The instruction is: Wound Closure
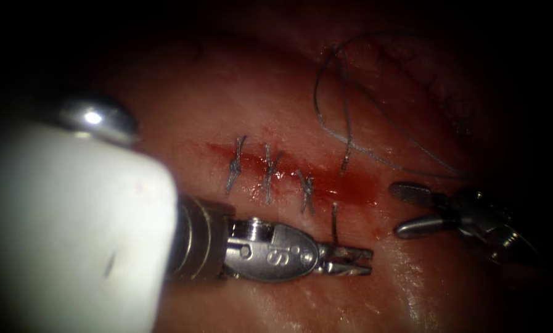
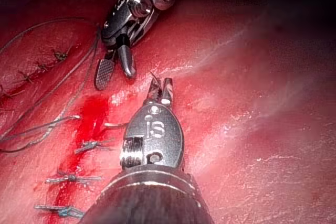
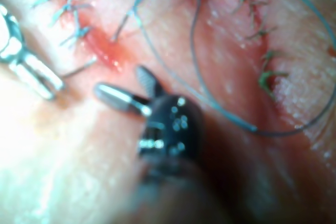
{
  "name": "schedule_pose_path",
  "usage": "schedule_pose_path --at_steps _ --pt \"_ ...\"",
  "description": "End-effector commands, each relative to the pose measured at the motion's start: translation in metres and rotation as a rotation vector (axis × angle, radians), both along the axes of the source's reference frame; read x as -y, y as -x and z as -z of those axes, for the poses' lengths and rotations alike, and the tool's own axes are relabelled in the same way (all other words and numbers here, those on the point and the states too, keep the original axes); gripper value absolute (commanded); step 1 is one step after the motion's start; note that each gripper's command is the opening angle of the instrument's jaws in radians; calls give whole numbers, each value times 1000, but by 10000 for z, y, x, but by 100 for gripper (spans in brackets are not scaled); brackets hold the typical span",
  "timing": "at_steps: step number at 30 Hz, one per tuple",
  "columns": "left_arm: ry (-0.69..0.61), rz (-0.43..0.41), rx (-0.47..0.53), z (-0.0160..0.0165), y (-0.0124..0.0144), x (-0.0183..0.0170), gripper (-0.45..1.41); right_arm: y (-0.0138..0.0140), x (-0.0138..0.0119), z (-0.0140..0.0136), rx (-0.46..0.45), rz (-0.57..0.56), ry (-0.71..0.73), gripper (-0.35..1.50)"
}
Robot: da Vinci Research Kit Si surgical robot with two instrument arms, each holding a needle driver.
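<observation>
We see the tissue (image 1: 227, 92) with its cut (image 1: 325, 179) running across the middle of the endoscope view, wet with red fluid (image 1: 356, 185). Three finished stitches (image 1: 270, 172) cross the left part of the cut.

The left end effector (image 1: 350, 259) lies just below the cut, its jaws slightly apart around the needle, which rises from the jaws to the tissue at the cut's lower edge. In the left wrist view the same end effector (image 2: 160, 90) shows its tips slightly apart.

The right end effector (image 1: 415, 209) sits at the right end of the cut with its jaws apart, holding nothing; the right wrist view shows its two fingers (image 3: 118, 98) spread wide above the tissue.

A long loose strand of thread (image 1: 362, 148) comes out of the tissue just above the cut, loops up and over the upper right of the tissue and trails toward the right end effector. We can make out the needle between the cut and the left end effector.
</observation>
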State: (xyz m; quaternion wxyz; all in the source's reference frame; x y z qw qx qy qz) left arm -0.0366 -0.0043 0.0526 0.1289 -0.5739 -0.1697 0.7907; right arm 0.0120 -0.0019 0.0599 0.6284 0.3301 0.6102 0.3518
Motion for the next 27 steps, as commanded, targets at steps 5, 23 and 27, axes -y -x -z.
schedule_pose_path --at_steps 5,23,27 --pt "-195 6 52 31 7 4 -45 -9 7 -7 -5 -1 1 126" --pt "244 46 65 76 -33 -66 -45 -5 3 25 -22 -15 -58 116" --pt "307 52 44 73 -38 -71 -45 -5 -14 47 2 -47 -123 113"
